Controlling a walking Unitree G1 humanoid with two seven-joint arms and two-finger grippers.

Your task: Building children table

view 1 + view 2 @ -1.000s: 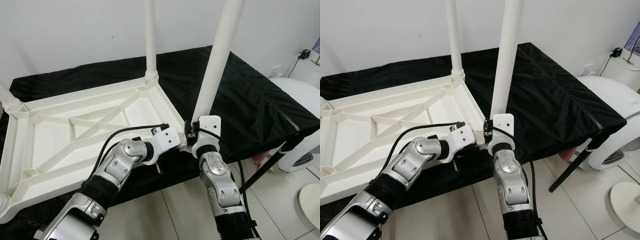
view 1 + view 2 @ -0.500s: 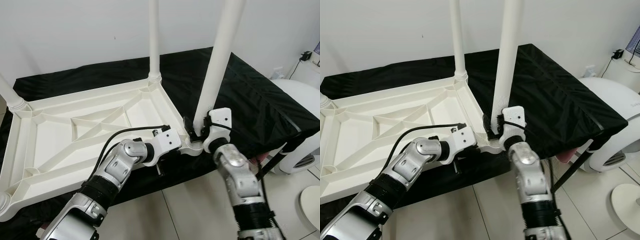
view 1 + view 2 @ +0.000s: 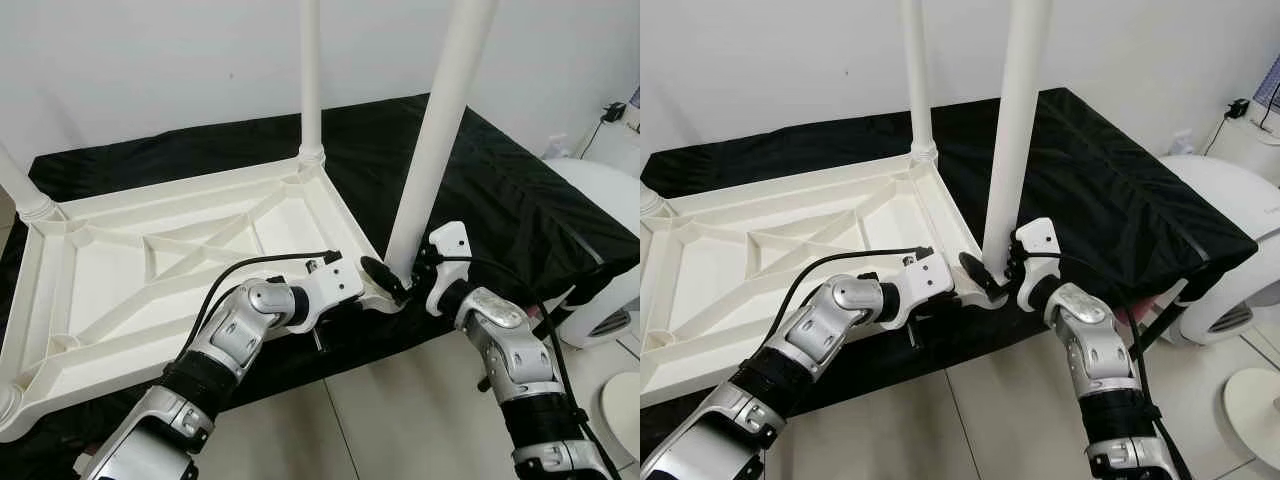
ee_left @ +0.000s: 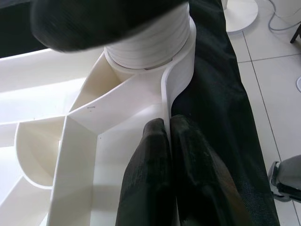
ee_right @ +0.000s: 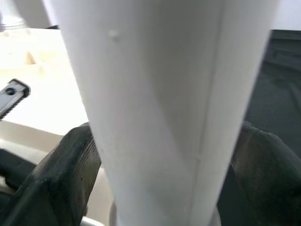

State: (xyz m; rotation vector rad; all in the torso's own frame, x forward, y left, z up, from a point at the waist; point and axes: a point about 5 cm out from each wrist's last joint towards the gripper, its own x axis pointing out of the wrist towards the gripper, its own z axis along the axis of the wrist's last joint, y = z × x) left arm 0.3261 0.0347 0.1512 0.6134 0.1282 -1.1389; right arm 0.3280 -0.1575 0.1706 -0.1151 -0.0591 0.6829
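1. The white table top [image 3: 150,270] lies upside down on a low stand covered with black cloth [image 3: 500,200]. Its ribbed underside faces up. One leg stands at the far right corner [image 3: 310,80], and the base of another leg is at the far left corner [image 3: 20,195].

2. The step in hand seems to be fixing the near right leg [image 3: 435,140] into its socket at the near right corner of the table top. This leg stands upright, and its threaded foot sits in the round socket [image 4: 150,47].

3. The right gripper [image 3: 405,275] is clamped around the bottom of this leg, with one black finger [image 5: 70,169] on each side of the white tube, just above the socket.

4. The left gripper [image 4: 167,155] is pinched on the thin edge wall of the table top, just beside the socket. Its two fingers are pressed together with the wall between them, and so it holds the table top steady.

5. To do this step well, I think the right gripper should turn the leg around its own axis and keep it straight up, because a tilted leg may cross the thread.

6. The left grip should stay firm, otherwise the table top may turn together with the leg or slide on the smooth cloth toward the near edge.

7. From these pictures I cannot tell how deep the thread already sits.
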